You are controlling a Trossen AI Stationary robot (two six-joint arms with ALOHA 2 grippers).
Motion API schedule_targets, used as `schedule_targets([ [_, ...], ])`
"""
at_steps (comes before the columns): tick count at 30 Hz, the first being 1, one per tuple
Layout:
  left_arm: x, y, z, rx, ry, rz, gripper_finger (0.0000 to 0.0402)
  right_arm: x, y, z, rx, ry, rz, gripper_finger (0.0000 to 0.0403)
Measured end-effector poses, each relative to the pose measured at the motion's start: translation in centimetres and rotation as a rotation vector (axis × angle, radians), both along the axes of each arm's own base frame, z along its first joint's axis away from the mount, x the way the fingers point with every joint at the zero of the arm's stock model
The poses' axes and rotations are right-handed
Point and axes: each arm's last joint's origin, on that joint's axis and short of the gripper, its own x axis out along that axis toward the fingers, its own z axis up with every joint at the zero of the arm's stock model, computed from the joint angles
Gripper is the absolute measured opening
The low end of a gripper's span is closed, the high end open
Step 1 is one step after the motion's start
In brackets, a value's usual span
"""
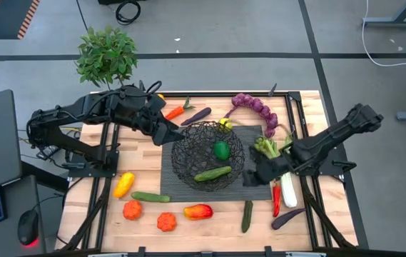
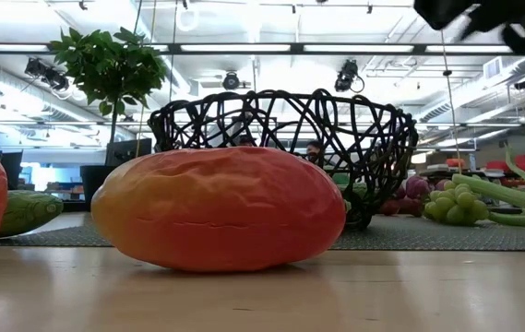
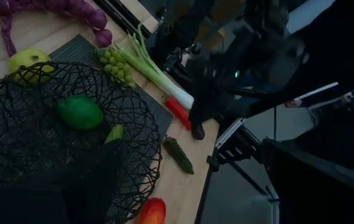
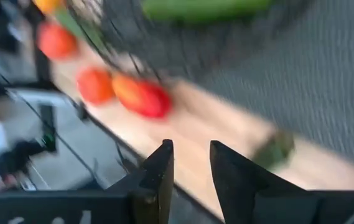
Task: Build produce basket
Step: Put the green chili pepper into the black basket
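Observation:
The black wire basket (image 1: 207,155) stands on a dark mat (image 1: 256,135) at the table's middle. A green lime (image 1: 221,150) and a cucumber (image 1: 212,173) lie in it. My left gripper (image 1: 170,135) is at the basket's left rim. My right gripper (image 1: 257,175) is well above the mat at the basket's right side; in its wrist view (image 4: 191,163) it is slightly open and empty. Green grapes (image 1: 265,148), a leek (image 1: 287,187) and a red chili (image 1: 276,200) lie beside the right arm. The basket also shows in the low view (image 2: 285,148).
Purple grapes (image 1: 256,107), a lemon (image 1: 224,124), a carrot (image 1: 174,112) and an aubergine (image 1: 197,116) lie along the far side. A yellow pepper (image 1: 123,184), a cucumber (image 1: 150,196), tomatoes (image 1: 132,209), a red-yellow fruit (image 1: 198,211) and a dark cucumber (image 1: 247,215) lie near the front. A potted plant (image 1: 106,57) stands at the far left.

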Motion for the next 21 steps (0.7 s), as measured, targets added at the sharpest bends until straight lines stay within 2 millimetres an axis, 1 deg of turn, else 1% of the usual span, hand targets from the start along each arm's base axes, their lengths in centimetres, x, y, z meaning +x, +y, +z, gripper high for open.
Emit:
schedule_targets([
  [3,0.0,0.4,0.1,0.001,-0.008,0.015,0.0382,0.4,1.3,-1.3,0.085,0.108,0.05,0.013],
  [6,-0.2,0.8,0.1,0.001,-0.01,0.033,0.0382,0.7,2.5,-2.8,0.122,0.202,0.064,0.0158],
  [12,-0.3,1.2,0.2,0.001,-0.016,0.05,0.0382,1.6,4.0,-5.2,0.138,0.306,-0.004,0.0224],
  [15,-0.3,1.2,0.3,0.002,-0.019,0.049,0.0382,2.2,4.5,-6.5,0.14,0.338,-0.034,0.0249],
  [18,-0.3,1.2,0.3,0.003,-0.018,0.049,0.0382,2.7,5.0,-7.8,0.128,0.376,-0.055,0.0262],
  [21,-0.3,1.2,0.3,0.004,-0.02,0.049,0.0382,3.2,5.2,-9.2,0.114,0.414,-0.077,0.0265],
])
